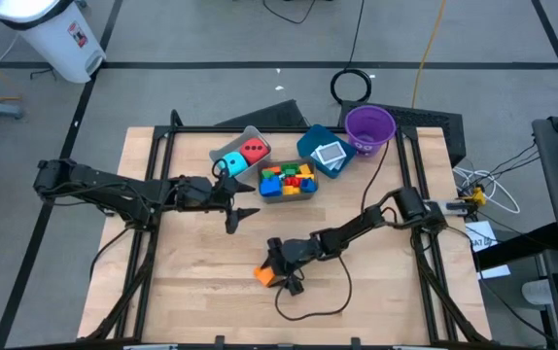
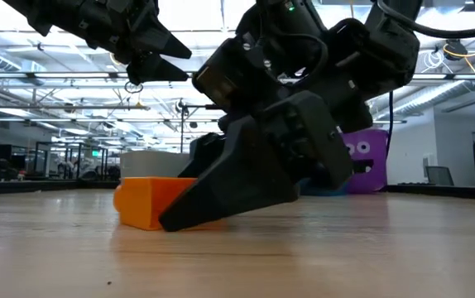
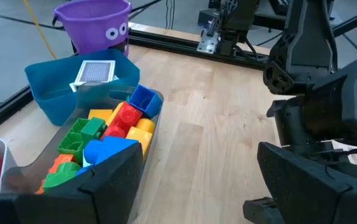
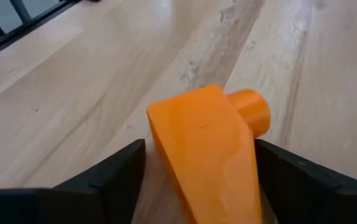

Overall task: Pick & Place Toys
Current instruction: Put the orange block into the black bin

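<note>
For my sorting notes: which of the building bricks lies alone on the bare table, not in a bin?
The orange brick, between the right gripper's open fingers. All other bricks sit together in the grey bin.

Grey floor [image 1: 211, 39] surrounds the table [image 1: 201, 262]; a white bin [image 1: 51, 34] stands beyond its far-left corner, ceiling lights [image 2: 47, 91] overhead

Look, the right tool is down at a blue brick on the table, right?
Not quite: the brick is orange, not blue. The right wrist view shows it on the table between the right tool's open fingers, and the high view agrees.
</note>
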Controlling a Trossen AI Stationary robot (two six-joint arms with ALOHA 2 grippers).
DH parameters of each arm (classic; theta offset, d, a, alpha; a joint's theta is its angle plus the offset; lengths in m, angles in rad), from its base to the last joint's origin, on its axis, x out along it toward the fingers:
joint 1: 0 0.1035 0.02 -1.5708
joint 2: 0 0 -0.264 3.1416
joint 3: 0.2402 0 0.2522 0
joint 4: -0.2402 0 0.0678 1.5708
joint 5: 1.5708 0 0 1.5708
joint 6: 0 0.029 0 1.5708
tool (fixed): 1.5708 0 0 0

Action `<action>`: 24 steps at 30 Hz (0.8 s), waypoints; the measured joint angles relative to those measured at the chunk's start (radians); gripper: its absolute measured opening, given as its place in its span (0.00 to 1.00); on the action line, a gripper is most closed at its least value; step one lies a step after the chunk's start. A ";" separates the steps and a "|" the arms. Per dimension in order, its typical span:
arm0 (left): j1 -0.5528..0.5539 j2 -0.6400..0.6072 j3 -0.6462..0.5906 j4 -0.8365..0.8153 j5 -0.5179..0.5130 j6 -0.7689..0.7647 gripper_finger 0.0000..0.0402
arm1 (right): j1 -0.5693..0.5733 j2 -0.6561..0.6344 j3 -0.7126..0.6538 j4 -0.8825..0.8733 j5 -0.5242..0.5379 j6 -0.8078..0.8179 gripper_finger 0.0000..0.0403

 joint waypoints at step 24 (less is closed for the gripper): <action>0.000 0.000 0.000 -0.004 0.000 -0.003 0.81 | -0.018 -0.329 -0.001 -0.346 0.078 -0.026 0.21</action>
